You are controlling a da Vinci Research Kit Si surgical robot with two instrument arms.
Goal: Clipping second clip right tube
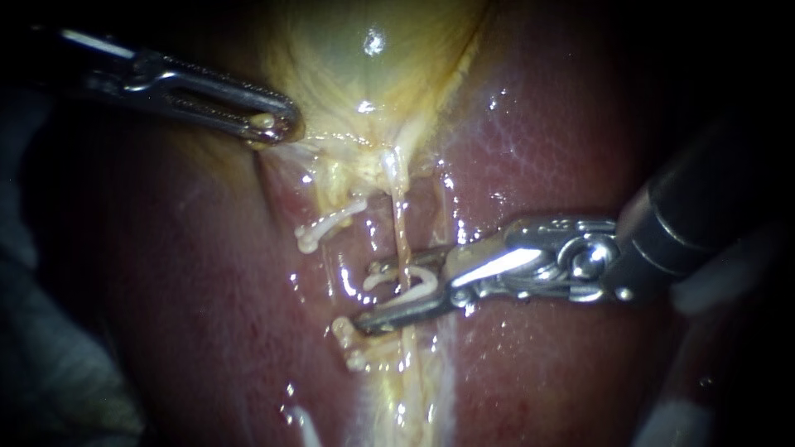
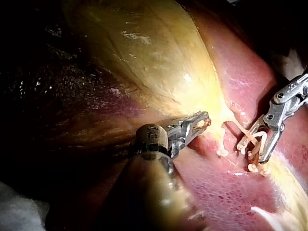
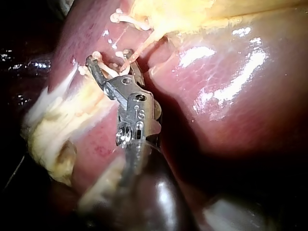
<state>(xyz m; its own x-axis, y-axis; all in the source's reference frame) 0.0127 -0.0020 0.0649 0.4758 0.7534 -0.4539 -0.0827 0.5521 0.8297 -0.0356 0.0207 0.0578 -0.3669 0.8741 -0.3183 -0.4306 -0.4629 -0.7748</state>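
A thin pale tube (image 1: 401,225) runs down from the gallbladder (image 1: 364,58) over the liver (image 1: 571,141). My right instrument (image 1: 377,295) comes in from the right. Its jaws stand apart on either side of this tube and hold a white clip (image 1: 411,281) that straddles it. The same clip (image 2: 258,140) shows between those jaws in the left wrist view. A second white clip (image 1: 352,341) sits lower on the strand, just below the lower jaw. A third clip (image 1: 329,223) lies on a tube further left. My left instrument (image 1: 273,124) is shut on tissue at the gallbladder's lower edge.
Glistening red liver surrounds the working spot on both sides. Yellowish fatty tissue (image 1: 406,397) runs down below the clips. A pale cloth (image 1: 50,372) lies at the lower left edge.
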